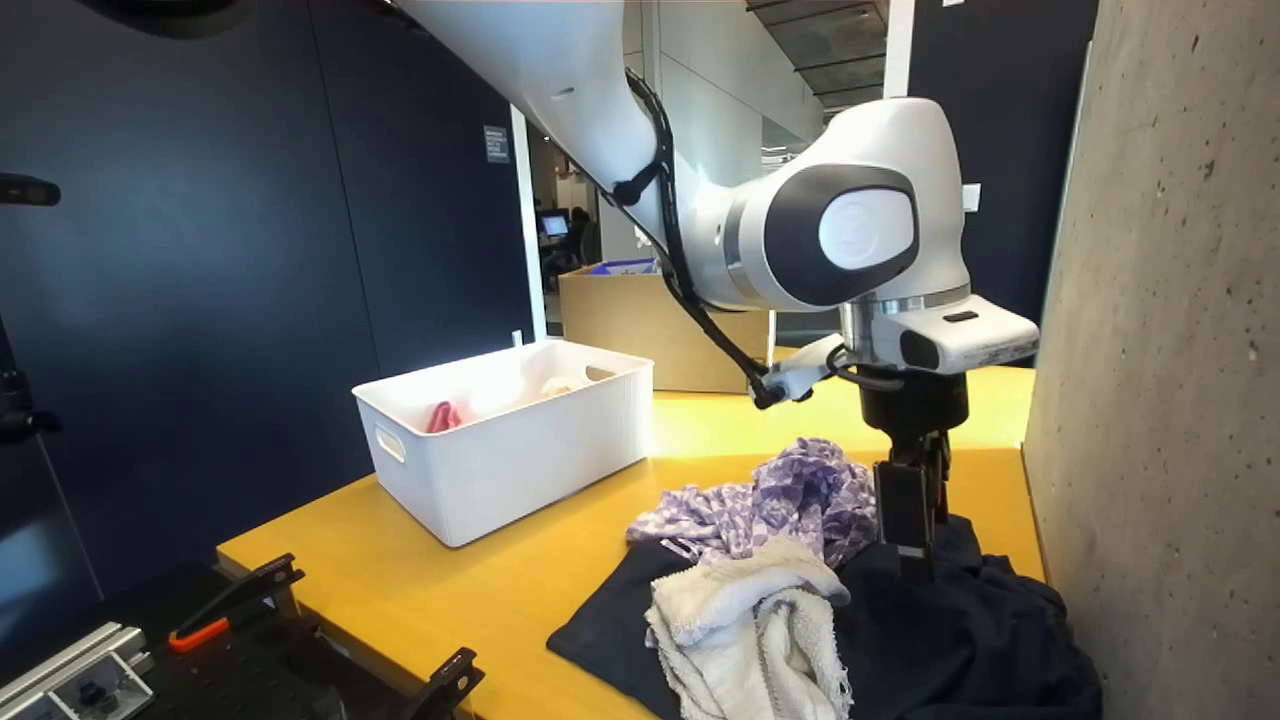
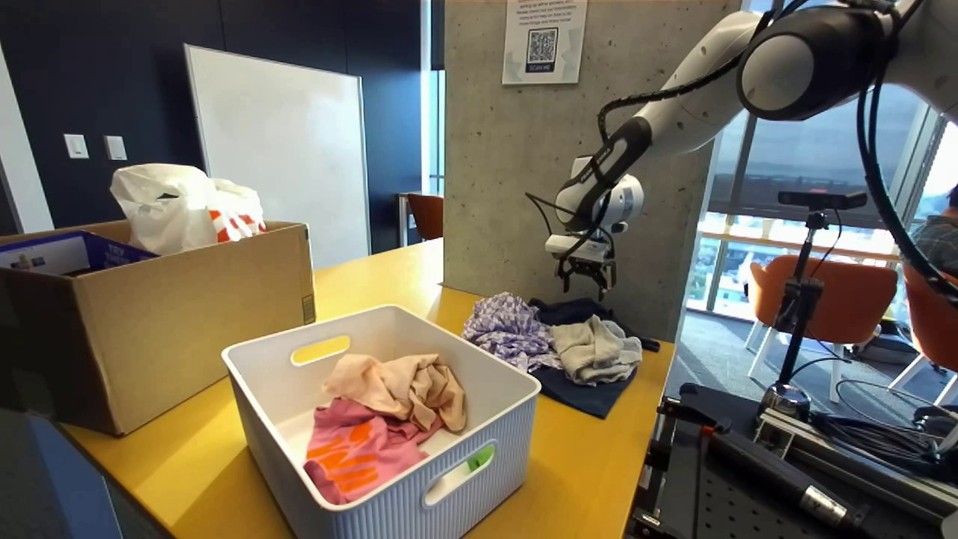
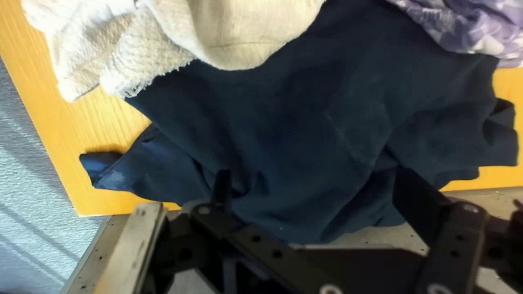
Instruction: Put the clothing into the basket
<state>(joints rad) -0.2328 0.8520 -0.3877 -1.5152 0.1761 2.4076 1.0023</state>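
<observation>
Exterior view: basket [image 1: 540, 465] (long axis diagonal)

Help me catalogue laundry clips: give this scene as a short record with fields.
Gripper: open, over the navy garment, holding nothing
On the table: navy garment; purple-and-white garment and cream garment, each lying partly on it
Basket: white, on the table
In basket: pink garment, beige garment
Also on table: cardboard box
To load: the three tabletop garments

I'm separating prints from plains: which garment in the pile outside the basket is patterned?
The purple-and-white garment, with its checked print; the cream cloth and navy garment look plain.
</observation>
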